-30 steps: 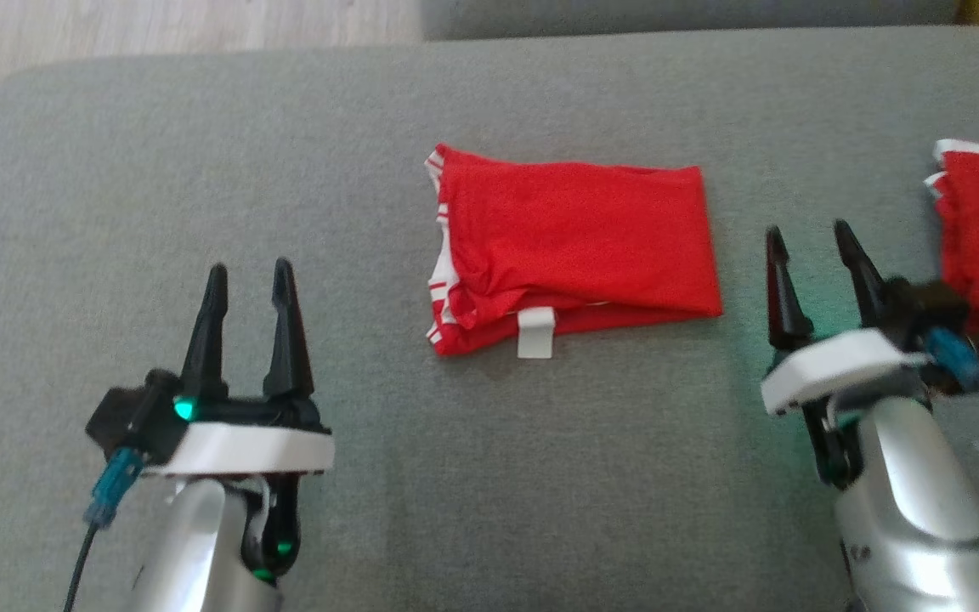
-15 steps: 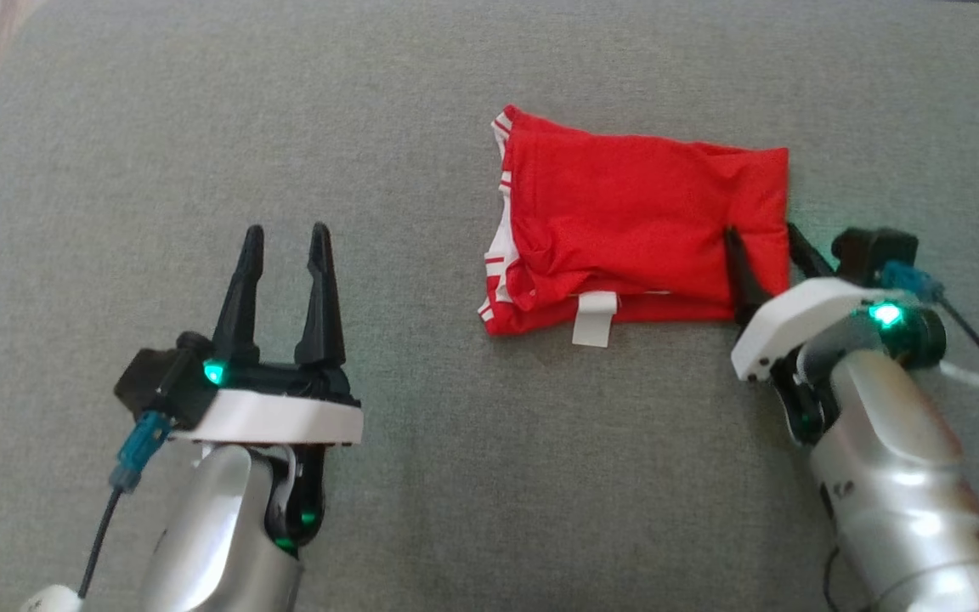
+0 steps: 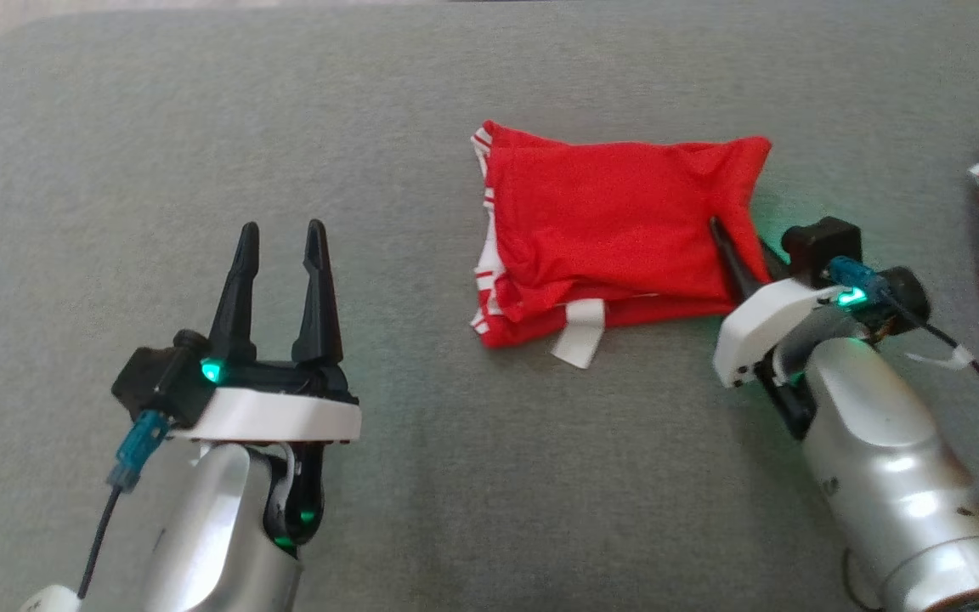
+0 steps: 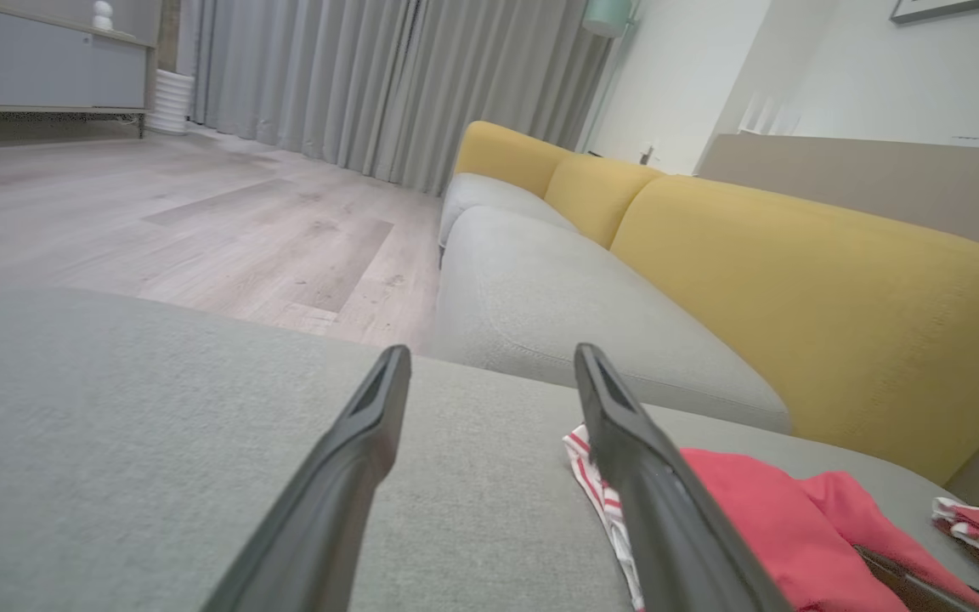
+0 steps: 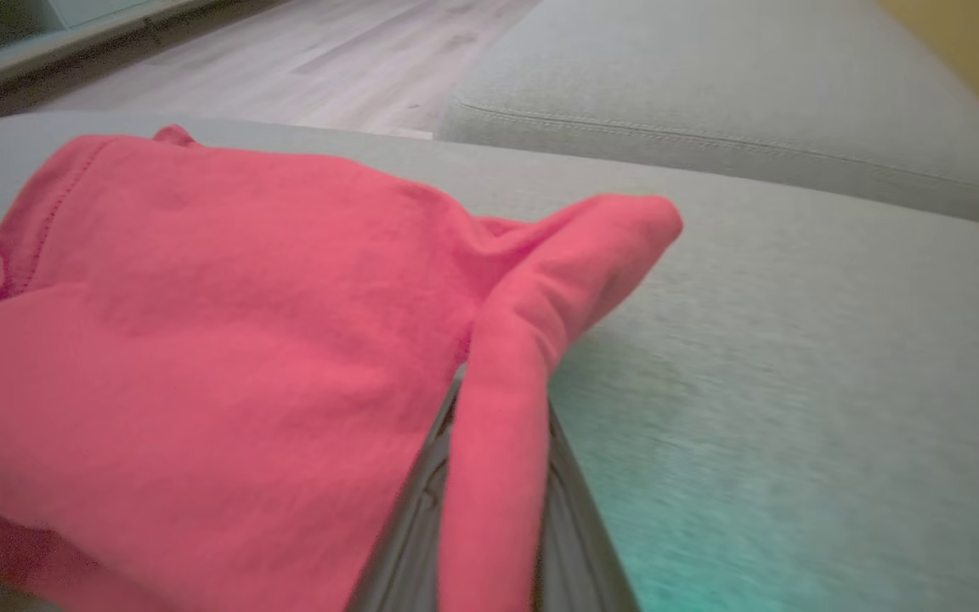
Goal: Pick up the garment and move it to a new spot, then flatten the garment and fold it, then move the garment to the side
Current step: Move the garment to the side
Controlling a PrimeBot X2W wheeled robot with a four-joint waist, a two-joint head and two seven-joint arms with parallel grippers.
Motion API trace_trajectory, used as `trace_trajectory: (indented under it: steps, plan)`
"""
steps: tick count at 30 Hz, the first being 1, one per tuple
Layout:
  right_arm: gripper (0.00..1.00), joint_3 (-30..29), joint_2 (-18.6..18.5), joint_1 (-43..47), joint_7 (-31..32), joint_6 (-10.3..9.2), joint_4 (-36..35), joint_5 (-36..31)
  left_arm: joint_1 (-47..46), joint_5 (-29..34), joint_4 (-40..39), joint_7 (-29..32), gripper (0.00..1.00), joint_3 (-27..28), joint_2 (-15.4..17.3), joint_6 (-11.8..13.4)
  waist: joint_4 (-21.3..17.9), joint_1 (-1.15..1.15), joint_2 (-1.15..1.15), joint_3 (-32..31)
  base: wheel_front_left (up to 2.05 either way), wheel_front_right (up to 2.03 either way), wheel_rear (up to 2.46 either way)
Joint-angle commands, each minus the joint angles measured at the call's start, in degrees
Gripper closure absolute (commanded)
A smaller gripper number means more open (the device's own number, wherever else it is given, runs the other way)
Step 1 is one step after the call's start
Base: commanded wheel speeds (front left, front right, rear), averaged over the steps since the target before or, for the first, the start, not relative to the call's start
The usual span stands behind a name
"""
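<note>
Pinching the red garment's (image 3: pixel 617 221) right edge with the right gripper (image 3: pixel 738 255), forearm angled in over the cushion (image 3: pixel 455 467). Hovering the left gripper (image 3: pixel 280 229) near-left, spread wide.

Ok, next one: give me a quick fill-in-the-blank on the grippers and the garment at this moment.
1. The right gripper is shut on a fold of the garment, whose colour is ____.
2. The left gripper stands ____, over the cushion and apart from the garment.
3. A ____ label sticks out from the garment's near edge.
4. The cushion's colour is ____.

Missing words: red; open; white; grey.
</note>
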Motion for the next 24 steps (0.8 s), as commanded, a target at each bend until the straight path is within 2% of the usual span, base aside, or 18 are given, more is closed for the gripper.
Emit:
trace_trajectory:
  steps: [1,7,14,24]
  plan:
    - [1.00,1.1,-1.1,-1.8,-1.1,-0.04,-1.8,-1.4,-1.6,0.4,-2.1,-0.3,0.00,1.7,0.5,0.0,-2.0,0.00,0.00,-0.7,0.00,0.00,0.00]
    - [1.00,1.9,-6.1,-2.7,-2.0,-0.04,-5.1,-5.0,-2.8,0.3,-2.8,-0.3,0.00,-0.4,0.5,0.2,-7.0,0.00,0.00,-1.2,0.00,0.00,0.00]
    - [1.00,3.1,-14.1,-4.6,-0.3,-0.04,-9.8,-3.6,-4.6,0.4,-3.7,-0.3,0.00,-2.7,0.5,0.7,-12.2,0.00,0.00,0.1,0.00,0.00,0.00]
    - [1.00,2.4,-25.7,-6.8,3.5,-0.04,-12.9,1.0,-6.4,1.3,-3.1,-0.3,0.00,-2.6,0.5,0.2,-13.9,0.00,0.00,3.1,0.00,0.00,0.00]
